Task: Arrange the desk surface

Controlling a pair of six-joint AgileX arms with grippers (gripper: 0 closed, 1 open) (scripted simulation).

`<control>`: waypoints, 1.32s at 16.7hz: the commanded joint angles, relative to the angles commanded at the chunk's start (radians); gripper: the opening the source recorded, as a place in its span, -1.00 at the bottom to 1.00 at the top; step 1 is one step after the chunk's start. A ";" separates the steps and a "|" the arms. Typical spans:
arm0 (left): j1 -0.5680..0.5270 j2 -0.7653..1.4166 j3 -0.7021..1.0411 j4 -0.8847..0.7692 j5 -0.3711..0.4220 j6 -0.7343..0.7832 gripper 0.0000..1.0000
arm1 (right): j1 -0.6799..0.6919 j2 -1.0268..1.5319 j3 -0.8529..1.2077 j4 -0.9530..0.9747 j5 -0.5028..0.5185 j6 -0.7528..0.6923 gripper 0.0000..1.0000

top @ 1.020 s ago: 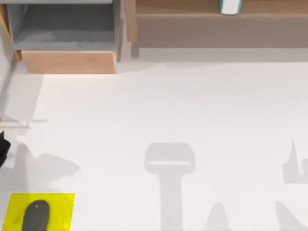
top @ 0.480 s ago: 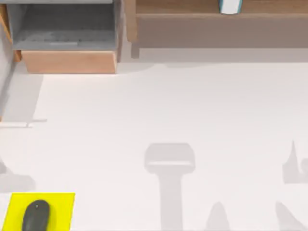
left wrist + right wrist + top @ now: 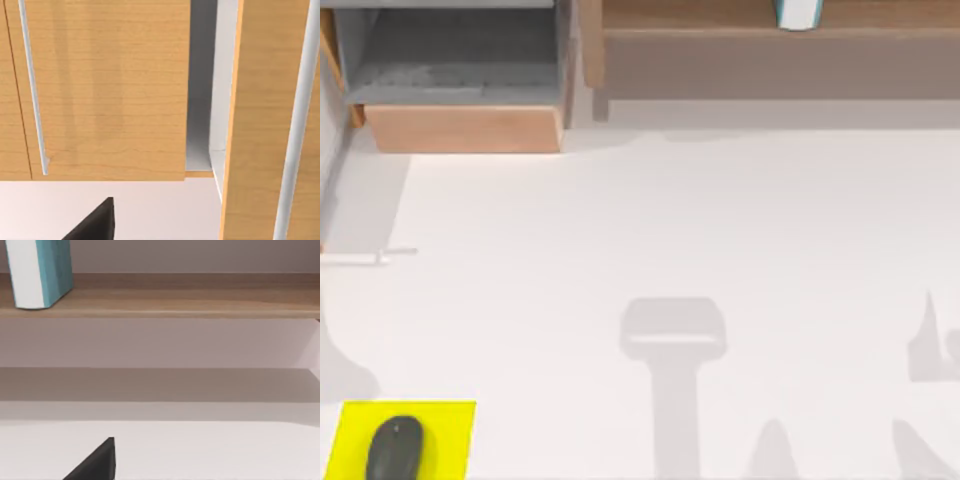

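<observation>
The desk surface [image 3: 670,220] is a broad white tabletop. At its front left corner lies a yellow mat [image 3: 452,425] with a dark grey mouse [image 3: 395,447] resting on it. A dark piece of my left gripper [image 3: 95,225] shows in the left wrist view, facing a light wooden cabinet front [image 3: 110,90] with a silver handle [image 3: 32,90]. A dark piece of my right gripper [image 3: 95,465] shows in the right wrist view above the white desk surface [image 3: 200,450], facing the shelf [image 3: 175,302].
An open, grey-lined wooden compartment [image 3: 460,70] stands at the back left. A long wooden shelf [image 3: 770,50] runs along the back right, with a teal and white book [image 3: 798,12] upright on it. The same book [image 3: 42,272] shows in the right wrist view. Soft arm shadows fall on the front of the desk.
A dark part of my left arm at the top view's left edge has gone from view, and its shadow shrank toward that edge. The mouse and mat have not moved.
</observation>
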 joint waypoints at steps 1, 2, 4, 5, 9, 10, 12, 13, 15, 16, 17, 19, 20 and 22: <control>-0.005 -0.004 -0.003 -0.002 -0.002 -0.001 1.00 | 0.000 0.000 0.000 0.000 0.000 0.000 1.00; -0.006 -0.002 0.001 -0.004 -0.005 -0.001 1.00 | 0.000 0.000 0.000 0.000 0.000 0.000 1.00; -0.024 0.009 0.028 -0.018 -0.024 -0.001 1.00 | 0.000 0.000 0.000 0.000 0.000 0.000 1.00; -0.037 0.017 0.046 -0.028 -0.037 -0.001 1.00 | 0.000 0.000 0.000 0.000 0.000 0.000 1.00; -0.060 0.031 0.078 -0.046 -0.060 -0.001 1.00 | 0.000 0.000 0.000 0.000 0.000 0.000 1.00; -0.060 0.031 0.078 -0.046 -0.060 -0.001 1.00 | 0.000 0.000 0.000 0.000 0.000 0.000 1.00; -0.060 0.031 0.078 -0.046 -0.060 -0.001 0.85 | 0.000 0.000 0.000 0.000 0.000 0.000 1.00; -0.060 0.031 0.078 -0.046 -0.060 -0.001 0.70 | 0.000 0.000 0.000 0.000 0.000 0.000 1.00; -0.060 0.031 0.078 -0.046 -0.060 -0.001 0.40 | 0.000 0.000 0.000 0.000 0.000 0.000 1.00; -0.060 0.031 0.078 -0.046 -0.060 -0.001 0.25 | 0.000 0.000 0.000 0.000 0.000 0.000 1.00; -0.060 0.031 0.078 -0.046 -0.060 -0.001 0.10 | 0.000 0.000 0.000 0.000 0.000 0.000 1.00; -0.060 0.031 0.078 -0.046 -0.060 -0.001 -0.21 | 0.000 0.000 0.000 0.000 0.000 0.000 1.00; -0.060 0.031 0.078 -0.046 -0.060 -0.001 -0.36 | 0.000 0.000 0.000 0.000 0.000 0.000 1.00; -0.060 0.031 0.078 -0.046 -0.060 -0.001 -0.66 | 0.000 0.000 0.000 0.000 0.000 0.000 1.00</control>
